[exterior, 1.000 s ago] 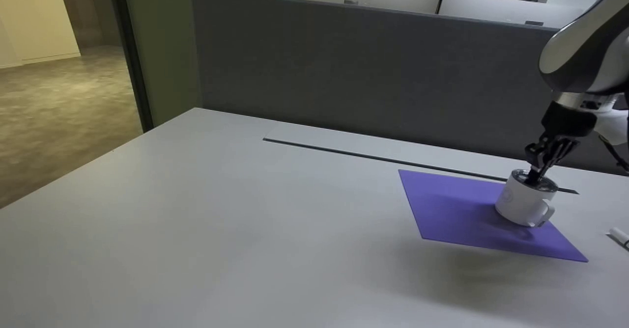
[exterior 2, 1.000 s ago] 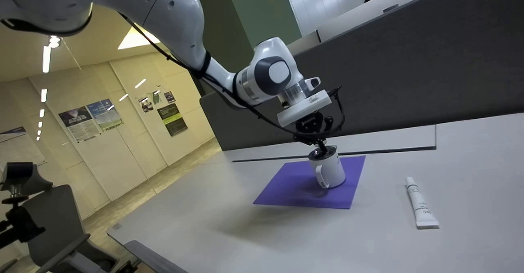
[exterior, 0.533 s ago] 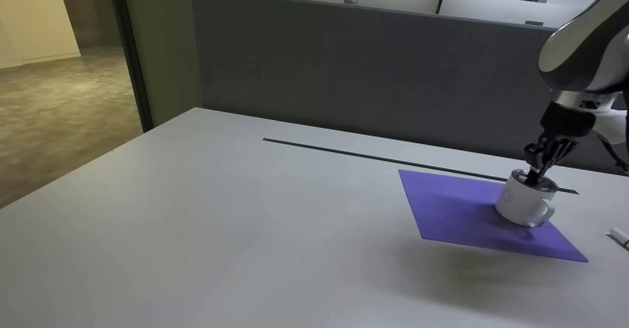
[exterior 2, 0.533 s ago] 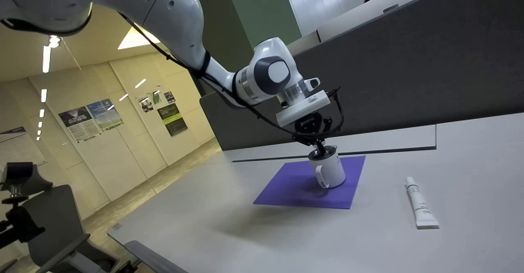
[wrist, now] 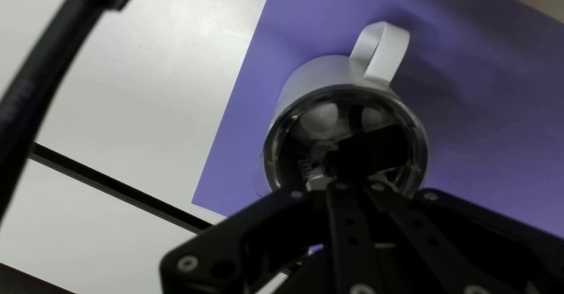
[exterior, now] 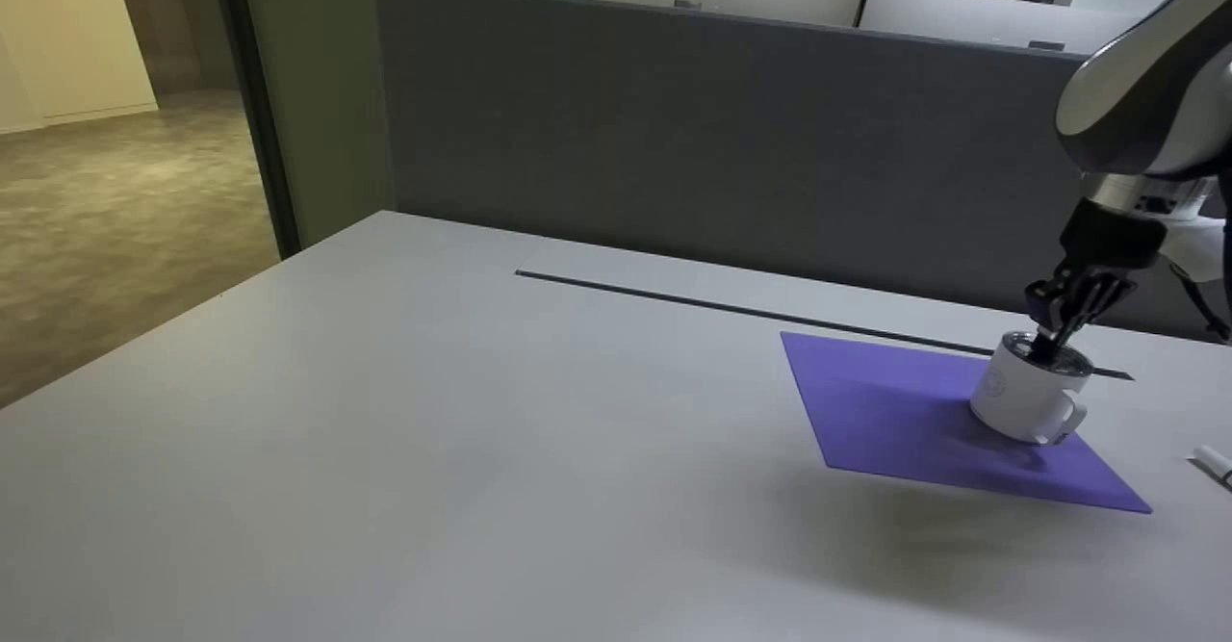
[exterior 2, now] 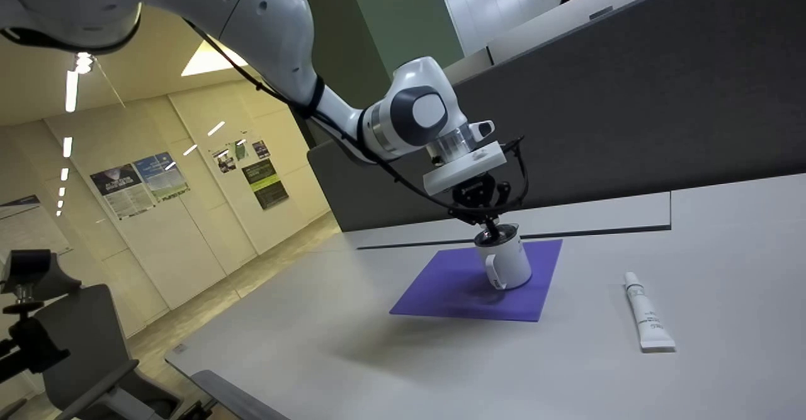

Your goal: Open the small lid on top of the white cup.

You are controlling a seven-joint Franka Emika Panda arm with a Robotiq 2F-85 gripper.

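The white cup (exterior: 1018, 403) stands upright on a purple sheet (exterior: 885, 401); it also shows in an exterior view (exterior 2: 511, 266) and in the wrist view (wrist: 315, 74). Its clear lid (wrist: 318, 120) has a dark rim and sits on the cup. The small lid part is too dark and covered to make out. My gripper (wrist: 352, 164) points down at the lid with its fingers together. In both exterior views, the fingertips (exterior: 1041, 349) (exterior 2: 493, 232) reach the lid's top inside the rim. Whether a small tab is pinched between them is hidden in shadow.
A white tube (exterior 2: 647, 316) lies on the table to the cup's side, away from the purple sheet. A dark strip (exterior: 731, 308) runs along the table behind the cup. A tall grey divider (exterior: 712, 141) stands at the back.
My gripper has shifted slightly, to the left in an exterior view, with its fingertips staying on the lid. The cup has not moved and the fingers stay together.
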